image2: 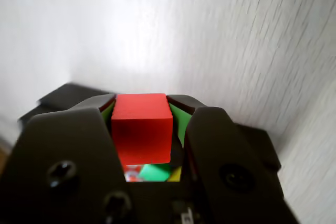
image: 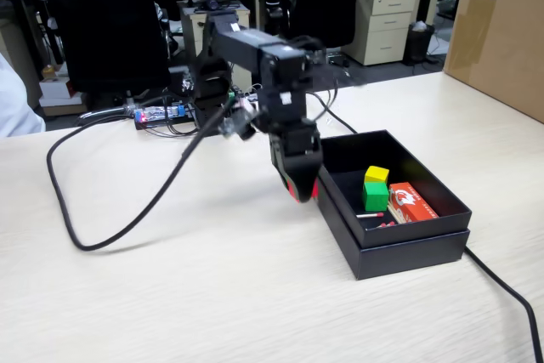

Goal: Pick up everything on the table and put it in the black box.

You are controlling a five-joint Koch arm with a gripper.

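My gripper [image: 299, 186] [image2: 143, 124] is shut on the red cube [image2: 142, 128], which fills the gap between the two black jaws in the wrist view; in the fixed view only a red edge [image: 291, 189] shows at the fingertips. The gripper hangs above the pale table [image: 212, 295], just left of the black box [image: 408, 248]. Inside the box the yellow cube [image: 376, 175] lies behind the green cube [image: 375, 195].
A red-and-white matchbox [image: 411, 202] and loose matchsticks [image: 374, 217] lie in the box too. A thick black cable [image: 127, 218] loops over the table at left, another runs off at the right [image: 510, 295]. A brown carton [image: 501, 31] stands at the back right.
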